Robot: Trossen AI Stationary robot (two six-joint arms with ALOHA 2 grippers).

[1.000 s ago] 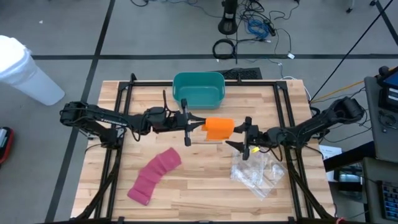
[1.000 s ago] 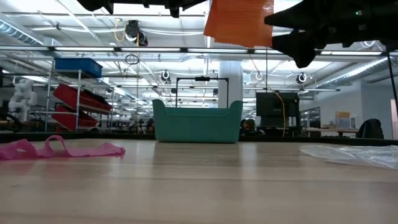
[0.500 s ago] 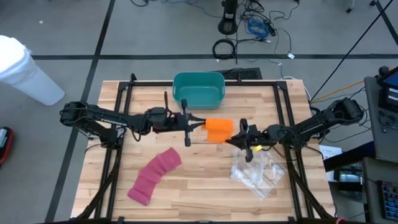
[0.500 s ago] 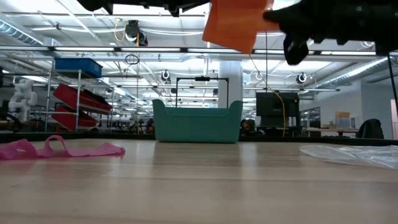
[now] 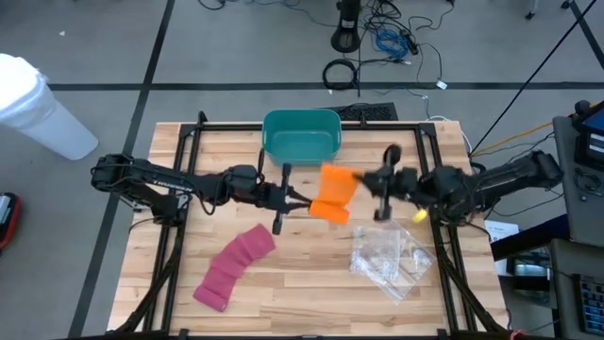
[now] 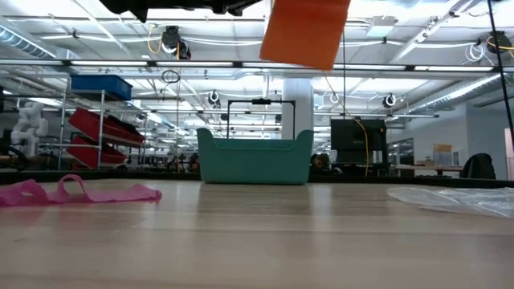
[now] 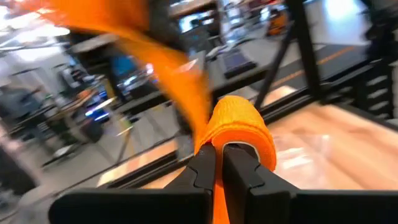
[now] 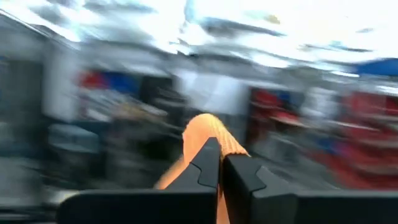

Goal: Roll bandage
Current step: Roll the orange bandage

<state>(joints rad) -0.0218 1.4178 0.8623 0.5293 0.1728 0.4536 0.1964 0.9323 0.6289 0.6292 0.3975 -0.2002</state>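
Observation:
An orange bandage (image 5: 332,193) hangs high above the middle of the table, between my two grippers. It also shows at the top of the low view as the bandage (image 6: 305,32). My left gripper (image 5: 306,201) is shut on it from the left. My right gripper (image 5: 360,178) is shut on it from the right. A pink bandage (image 5: 234,266) lies flat and unrolled on the table's near left part. My left gripper pinches the orange bandage's left end (image 7: 239,124) between its two fingers, reaching in level from the table's left. The cloth bulges around the fingertips, and a strip runs away from them, clear of the table. My right gripper pinches a fold of the bandage's far right end (image 8: 208,130) between its two fingers, coming from the table's right. The cloth is lifted clear of the table.
A teal bin (image 5: 302,136) stands at the far middle of the table. A crumpled clear plastic bag (image 5: 387,261) lies near right. A black frame (image 5: 189,142) runs around the tabletop.
My right gripper has shut on the bandage's right end, then risen and gone a little toward the far edge with it. My left gripper has rolled in place. The bandage, level before, now slants between the two grippers.

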